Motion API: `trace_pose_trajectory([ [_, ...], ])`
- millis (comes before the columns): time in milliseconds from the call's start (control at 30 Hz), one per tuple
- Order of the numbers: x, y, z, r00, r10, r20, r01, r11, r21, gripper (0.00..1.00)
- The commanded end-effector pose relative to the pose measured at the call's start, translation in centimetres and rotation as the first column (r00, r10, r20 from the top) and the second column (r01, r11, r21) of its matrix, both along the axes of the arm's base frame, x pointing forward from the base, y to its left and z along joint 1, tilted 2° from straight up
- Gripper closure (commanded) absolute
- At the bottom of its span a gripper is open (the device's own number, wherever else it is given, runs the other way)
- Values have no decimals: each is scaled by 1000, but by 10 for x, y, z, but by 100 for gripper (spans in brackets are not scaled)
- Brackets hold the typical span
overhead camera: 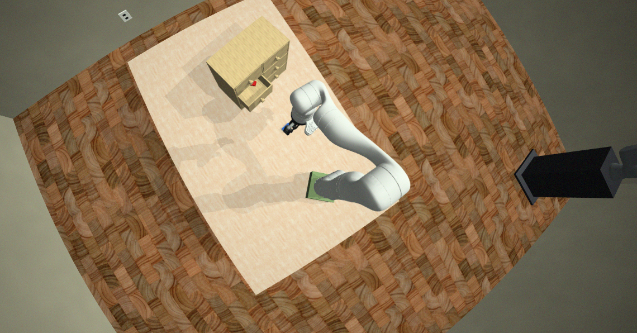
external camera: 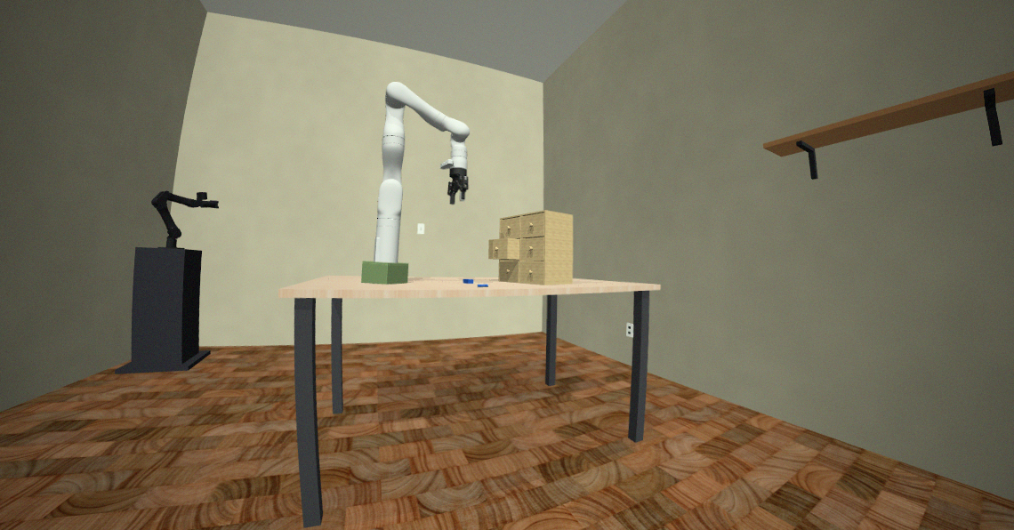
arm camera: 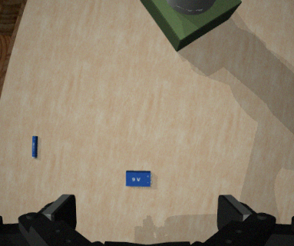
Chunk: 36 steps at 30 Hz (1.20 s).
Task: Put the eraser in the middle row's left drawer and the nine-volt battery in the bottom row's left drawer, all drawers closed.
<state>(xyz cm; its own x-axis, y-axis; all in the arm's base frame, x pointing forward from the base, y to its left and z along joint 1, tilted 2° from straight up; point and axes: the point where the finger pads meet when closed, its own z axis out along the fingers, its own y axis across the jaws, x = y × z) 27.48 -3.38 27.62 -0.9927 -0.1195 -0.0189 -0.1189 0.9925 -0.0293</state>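
Observation:
The small chest [overhead camera: 249, 58] stands at the far end of the table. Its middle-row left drawer [overhead camera: 255, 90] is pulled out, and the red eraser [overhead camera: 253, 82] lies inside it. The other drawers look pushed in. The blue nine-volt battery [arm camera: 139, 178] lies flat on the table between the chest and the arm's green base [arm camera: 189, 2]. It also shows in the exterior view [external camera: 468, 281]. My gripper [arm camera: 147, 211] [external camera: 455, 191] is open and empty. It hangs high above the table, almost straight over the battery and well clear of it.
A thin blue stick-like thing [arm camera: 34, 147] lies near the table's side edge, apart from the battery. A black pedestal with a second arm [external camera: 164, 306] stands on the floor away from the table. A shelf [external camera: 894, 118] hangs on the wall.

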Motion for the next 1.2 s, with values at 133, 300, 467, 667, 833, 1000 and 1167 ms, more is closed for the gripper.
trace_pose_trajectory([
  [133, 0, 0, 0, 1000, 0, 2, 0, 1000, 0, 0],
  [300, 0, 0, 0, 1000, 0, 2, 0, 1000, 0, 0],
  [467, 1, 0, 0, 1000, 0, 3, 0, 1000, 0, 0],
  [667, 1, 0, 0, 1000, 0, 7, 0, 1000, 0, 0],
  [833, 2, 0, -1, 1000, 1, 12, -1, 1000, 1, 0],
  [1000, 2, 0, -2, 1000, 1, 16, -1, 1000, 2, 0],
  [1167, 3, 0, -3, 1000, 1, 25, -1, 1000, 3, 0],
])
